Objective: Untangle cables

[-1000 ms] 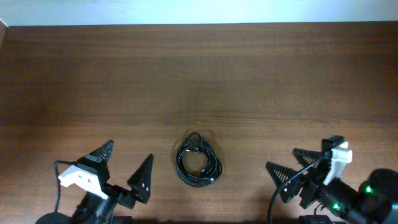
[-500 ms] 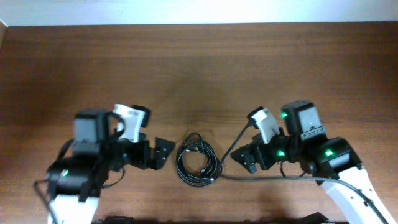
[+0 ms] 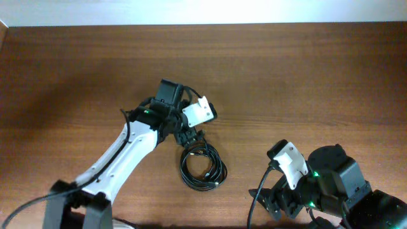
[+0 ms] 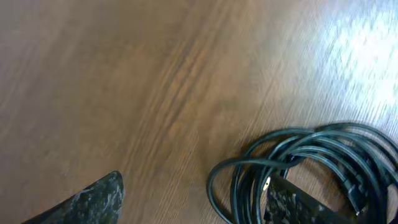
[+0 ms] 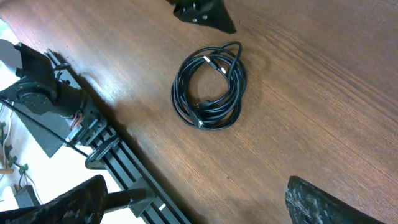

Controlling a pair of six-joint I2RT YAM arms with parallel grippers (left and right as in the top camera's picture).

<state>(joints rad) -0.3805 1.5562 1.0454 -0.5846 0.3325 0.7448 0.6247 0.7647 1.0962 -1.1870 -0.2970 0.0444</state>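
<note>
Nearest the base side, the right tool (image 5: 196,186) is being held high over the near right part of the tabletop (image 3: 305,83). Its jaws are being kept spread wide, and nothing is being gripped between them. It's being kept well apart from the cables (image 3: 208,172).

A bit farther in, around the middle of the tabletop, the cables are being left lying flat as one black coiled bundle. The coil is slightly oval. Its long axis is running roughly near to far, tilted a little, with the fat end toward the near side. A metal-tipped plug (image 5: 208,60) is being shown inside the ring, pointing across the coil. One thin loop (image 4: 217,180) is sticking out at the far end, toward the left arm.

Right at that far end, the left tool (image 3: 191,138) is being held just above the bundle. Its jaws are being kept clearly apart: one is over bare wood, the other is over the coil's strands, and the stray loop is lying between them. Nothing is being clamped. Whether the coil is actually being touched can't be told from the blurry left wrist view.

Beyond that, only brown wood grain is being shown.
</note>
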